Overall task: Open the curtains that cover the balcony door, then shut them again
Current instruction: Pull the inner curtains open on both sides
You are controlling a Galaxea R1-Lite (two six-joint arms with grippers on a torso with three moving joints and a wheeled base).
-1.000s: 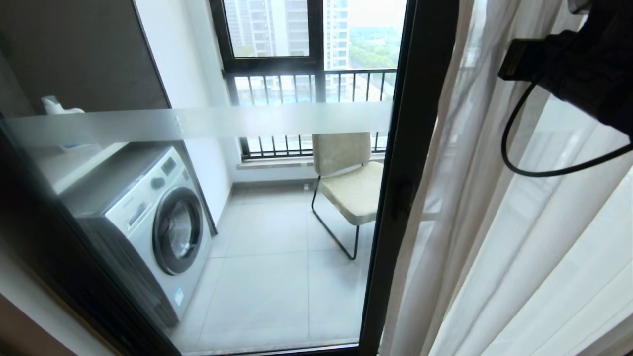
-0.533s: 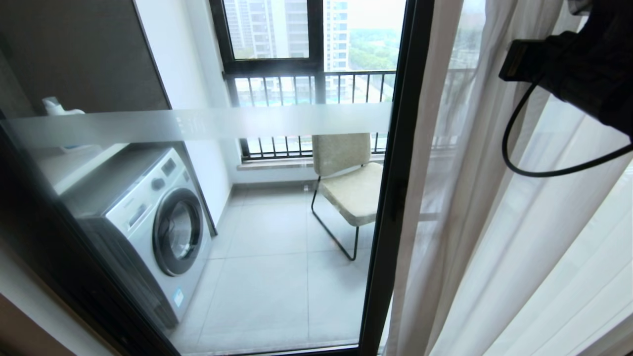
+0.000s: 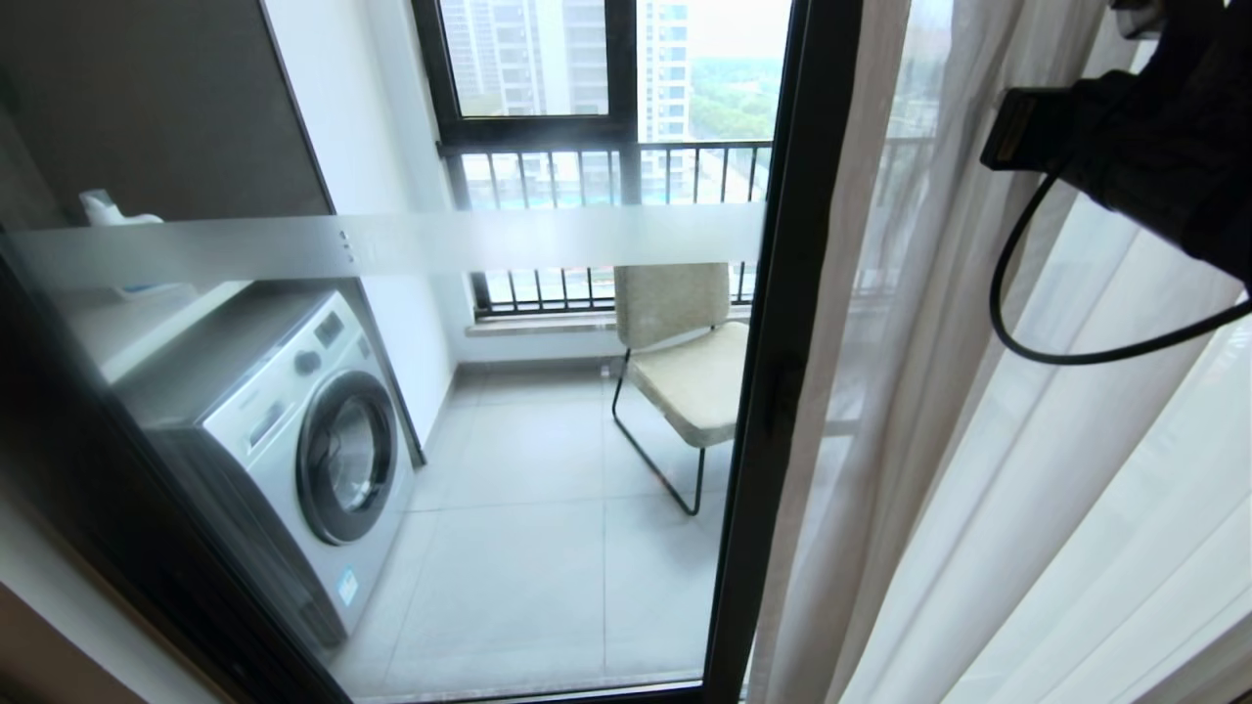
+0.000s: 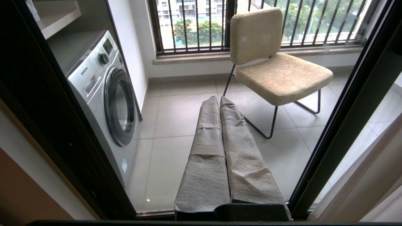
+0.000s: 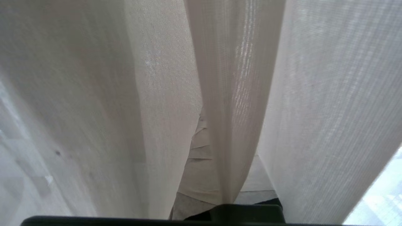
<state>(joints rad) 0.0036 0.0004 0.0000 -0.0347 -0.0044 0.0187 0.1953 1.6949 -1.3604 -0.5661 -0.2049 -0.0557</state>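
Balcony door (image 3: 773, 391): black frame, glass pane filling the left and centre of the head frame, frosted band (image 3: 391, 242) running across it at upper-middle height. The pane is uncovered.

Curtains (image 3: 1027, 469): bunched on the right side of the head frame, from the door's right post to the right edge. The sheer layer lies nearest the post, and the railing shows through it; thicker cream folds sit further right.

Behind the glass: washing machine (image 3: 313, 430) at lower left; padded chair (image 3: 685, 362) on a black wire frame at centre, just left of the door post; barred window (image 3: 606, 147) at top centre.

Right arm (image 3: 1154, 147): dark mass in the upper right corner of the head frame, black cable looping beneath it, raised against the curtains. Right gripper (image 5: 204, 150): in its wrist view the covered fingers are almost wholly buried in the curtain folds; fingers closed together, cloth draped over them, and whether any fold is pinched cannot be told.

Left gripper (image 4: 220, 103): lower centre of its wrist view, pointed at the door glass, covered fingers pressed together, nothing between them.
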